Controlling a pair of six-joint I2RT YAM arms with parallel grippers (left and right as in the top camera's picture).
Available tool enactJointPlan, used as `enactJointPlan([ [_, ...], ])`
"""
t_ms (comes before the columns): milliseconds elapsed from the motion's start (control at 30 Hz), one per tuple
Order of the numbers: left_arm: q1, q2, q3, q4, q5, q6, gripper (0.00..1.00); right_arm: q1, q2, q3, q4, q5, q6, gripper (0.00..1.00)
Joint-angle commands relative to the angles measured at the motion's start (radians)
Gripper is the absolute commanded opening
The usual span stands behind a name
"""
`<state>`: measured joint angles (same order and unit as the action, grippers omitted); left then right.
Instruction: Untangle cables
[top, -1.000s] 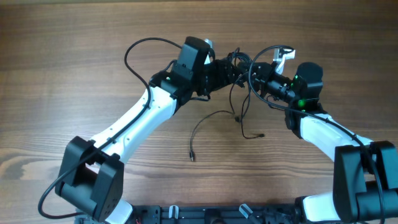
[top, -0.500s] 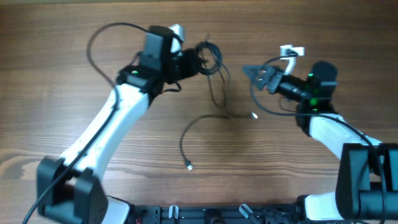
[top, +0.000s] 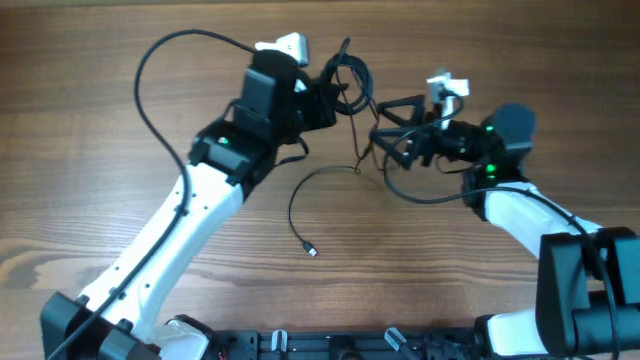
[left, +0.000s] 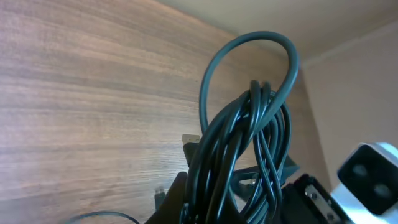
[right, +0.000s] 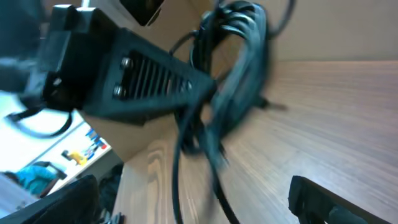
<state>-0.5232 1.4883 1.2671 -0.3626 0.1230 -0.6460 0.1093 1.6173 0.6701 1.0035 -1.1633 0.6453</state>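
Observation:
The cables (top: 350, 78) are a knot of thin black cords raised above the table, and my left gripper (top: 330, 100) is shut on them. In the left wrist view the bundle (left: 245, 143) rises from between the jaws, with one loop arching over the top. One loose strand (top: 300, 195) trails down to the table and ends in a small silver-tipped plug (top: 312, 250). My right gripper (top: 388, 130) is open just right of the knot, with nothing between its fingers. In the blurred right wrist view the cables (right: 239, 56) hang ahead of the wide-open right gripper (right: 199, 208).
Bare wooden table (top: 520, 50) lies all around. A thick black arm cable (top: 160, 70) arcs over the left arm (top: 190, 210). Another arm cable (top: 420, 195) loops over the right arm (top: 500, 170). The arm bases stand at the front edge.
My right gripper let go of the knot, opened and pulled right, then came back left toward it. My left gripper shut on the knot, carried it left, then shifted slightly right.

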Motion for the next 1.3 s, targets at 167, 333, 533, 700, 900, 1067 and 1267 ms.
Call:
enactJointPlan([
  [167, -0.087, 0.013, 0.003, 0.007, -0.158, -0.220, 0.04, 0.156, -0.005, 0.009, -0.287, 0.335, -0.298, 0.67],
  [333, -0.076, 0.005, 0.003, -0.060, -0.159, -0.069, 0.04, 0.110, -0.006, 0.009, -0.394, 0.418, -0.263, 0.05],
  [533, 0.044, -0.022, 0.003, -0.142, -0.158, 0.011, 0.04, -0.013, -0.006, 0.009, -0.387, 0.123, -0.218, 0.07],
  [700, 0.057, -0.020, 0.003, -0.029, -0.018, 0.127, 0.04, -0.043, -0.008, 0.009, -0.318, -0.093, -0.192, 1.00],
  [900, 0.116, -0.019, 0.003, -0.075, 0.422, 0.383, 0.04, -0.233, -0.007, 0.009, 0.252, -0.266, 0.192, 1.00],
  [1067, 0.105, -0.010, 0.003, -0.125, 0.655, 0.486, 0.04, -0.172, -0.004, 0.009, 0.128, -0.243, 0.167, 0.95],
  [1267, 0.072, 0.035, 0.003, -0.218, 0.650, 0.520, 0.04, -0.074, -0.004, 0.009, 0.073, -0.231, 0.167, 0.74],
])
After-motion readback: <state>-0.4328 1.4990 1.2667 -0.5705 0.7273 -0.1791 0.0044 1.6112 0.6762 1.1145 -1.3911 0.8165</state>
